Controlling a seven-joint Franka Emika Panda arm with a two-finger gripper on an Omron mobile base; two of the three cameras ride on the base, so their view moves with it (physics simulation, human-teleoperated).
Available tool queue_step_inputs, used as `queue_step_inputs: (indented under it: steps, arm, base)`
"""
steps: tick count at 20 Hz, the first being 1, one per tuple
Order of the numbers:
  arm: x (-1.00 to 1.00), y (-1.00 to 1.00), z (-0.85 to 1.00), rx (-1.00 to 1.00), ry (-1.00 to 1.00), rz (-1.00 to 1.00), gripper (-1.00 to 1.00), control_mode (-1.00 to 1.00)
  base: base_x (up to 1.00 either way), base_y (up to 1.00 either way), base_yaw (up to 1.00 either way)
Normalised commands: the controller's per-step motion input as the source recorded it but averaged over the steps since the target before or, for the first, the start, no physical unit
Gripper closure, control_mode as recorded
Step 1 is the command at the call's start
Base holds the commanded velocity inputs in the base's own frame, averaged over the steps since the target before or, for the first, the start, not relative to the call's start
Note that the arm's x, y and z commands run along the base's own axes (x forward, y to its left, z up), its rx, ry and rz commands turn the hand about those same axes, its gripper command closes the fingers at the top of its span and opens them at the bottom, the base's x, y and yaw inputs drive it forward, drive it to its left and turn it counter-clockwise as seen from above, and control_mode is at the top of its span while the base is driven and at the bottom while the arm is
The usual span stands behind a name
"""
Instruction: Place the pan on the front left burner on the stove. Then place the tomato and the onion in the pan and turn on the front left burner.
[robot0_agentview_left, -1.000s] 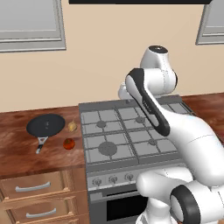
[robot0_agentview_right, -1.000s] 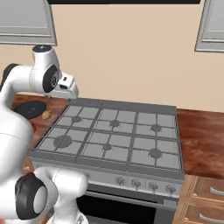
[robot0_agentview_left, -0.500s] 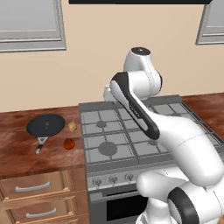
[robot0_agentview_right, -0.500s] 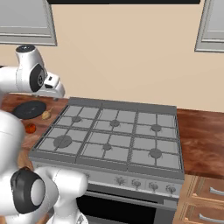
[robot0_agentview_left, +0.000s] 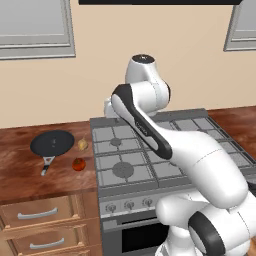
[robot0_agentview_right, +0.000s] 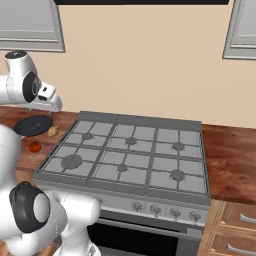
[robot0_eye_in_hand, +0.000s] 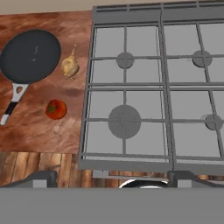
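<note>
The black pan (robot0_agentview_left: 52, 144) (robot0_agentview_right: 34, 125) (robot0_eye_in_hand: 30, 54) lies on the wooden counter left of the stove (robot0_agentview_left: 106, 176) (robot0_agentview_right: 150, 165) (robot0_eye_in_hand: 87, 131), its thin handle pointing toward the counter's front. Between pan and stove lie the tan onion (robot0_agentview_left: 82, 145) (robot0_agentview_right: 52, 131) (robot0_eye_in_hand: 70, 65) and, nearer the front, the red tomato (robot0_agentview_left: 78, 164) (robot0_agentview_right: 34, 146) (robot0_eye_in_hand: 56, 109). The front left burner (robot0_agentview_left: 121, 170) (robot0_agentview_right: 71, 161) (robot0_eye_in_hand: 124, 121) is bare. My gripper (robot0_eye_in_hand: 113, 177) hangs high over the stove's left side, looking straight down, open with nothing between its fingers.
A row of knobs (robot0_agentview_left: 129, 204) (robot0_agentview_right: 155, 210) runs along the stove's front. Drawers (robot0_agentview_left: 37, 215) sit under the left counter (robot0_eye_in_hand: 39, 131). More wooden counter (robot0_agentview_right: 230, 160) lies right of the stove. The wall with windows stands close behind.
The arm has swung left, from over the stove's middle toward its left side and the counter. The pan, the onion and the tomato have stayed put. The jaws remain open.
</note>
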Motion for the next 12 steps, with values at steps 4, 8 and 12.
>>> queue_step_inputs:
  steps: [4,8,12]
  arm:
    - [0.00,0.46,0.00,0.00,0.04,0.00,-1.00,-1.00]
    - [0.00,0.45,0.00,0.00,0.02,0.00,-1.00,-1.00]
    - [0.00,0.46,0.00,0.00,0.00,0.00,-1.00,-1.00]
  base:
    - [0.00,0.00,0.00]
    - [0.00,0.00,0.00]
    - [0.00,0.00,0.00]
